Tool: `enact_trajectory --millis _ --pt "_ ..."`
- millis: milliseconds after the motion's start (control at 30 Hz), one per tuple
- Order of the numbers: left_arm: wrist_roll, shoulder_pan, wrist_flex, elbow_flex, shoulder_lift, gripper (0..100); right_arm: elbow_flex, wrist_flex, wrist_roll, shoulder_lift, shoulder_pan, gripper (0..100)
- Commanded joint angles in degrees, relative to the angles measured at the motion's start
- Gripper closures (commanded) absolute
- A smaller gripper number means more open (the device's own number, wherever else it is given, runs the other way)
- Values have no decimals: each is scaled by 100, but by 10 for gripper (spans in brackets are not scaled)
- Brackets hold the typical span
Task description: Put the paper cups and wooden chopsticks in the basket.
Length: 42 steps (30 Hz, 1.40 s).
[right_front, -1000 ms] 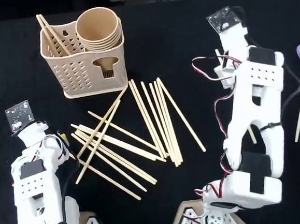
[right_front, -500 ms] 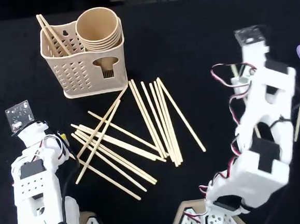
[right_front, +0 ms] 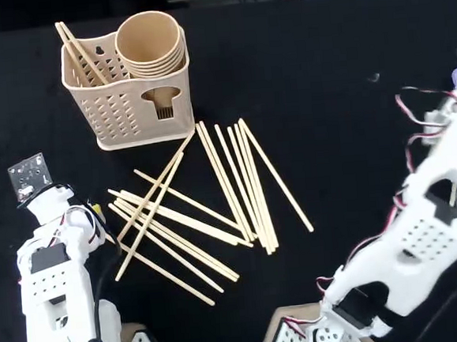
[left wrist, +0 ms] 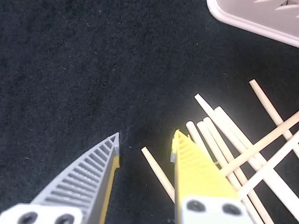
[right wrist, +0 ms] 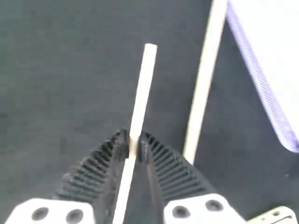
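Right gripper (right wrist: 133, 143), at the right edge: jaws clamped on one chopstick (right wrist: 142, 84), presumably for setting down beside another one there. Left gripper (left wrist: 146, 140), near left: jaws open beside the loose chopsticks (right_front: 230, 188), likely staged for a pick.

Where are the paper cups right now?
In the high view the stacked paper cups sit inside the basket at the far left of the table, in its right compartment, with two chopsticks leaning in the compartment beside them.

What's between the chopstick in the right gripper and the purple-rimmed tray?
One loose chopstick on the table, alongside the held chopstick and close by the purple-rimmed tray. The right wrist view shows it.
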Motion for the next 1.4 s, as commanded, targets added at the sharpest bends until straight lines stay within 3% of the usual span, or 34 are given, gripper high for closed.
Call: enact_trajectory --millis 0,200,433,733,1033,1367 --pt "0 -4 -105 -57 -105 812 -857 176 545 488 290 983" --pt "0 -4 -114 -57 -105 812 -2123 800 862 1420 360 980" --pt "0 -13 -114 -57 -105 812 -3723 1714 870 2070 255 809" --pt "0 -22 -114 -57 -105 812 -5648 2787 870 2510 88 808" --pt "0 -13 -114 -57 -105 812 -5842 2453 1002 3644 35 809" --pt "0 -4 -114 -57 -105 812 -6202 2585 1020 3881 62 810"
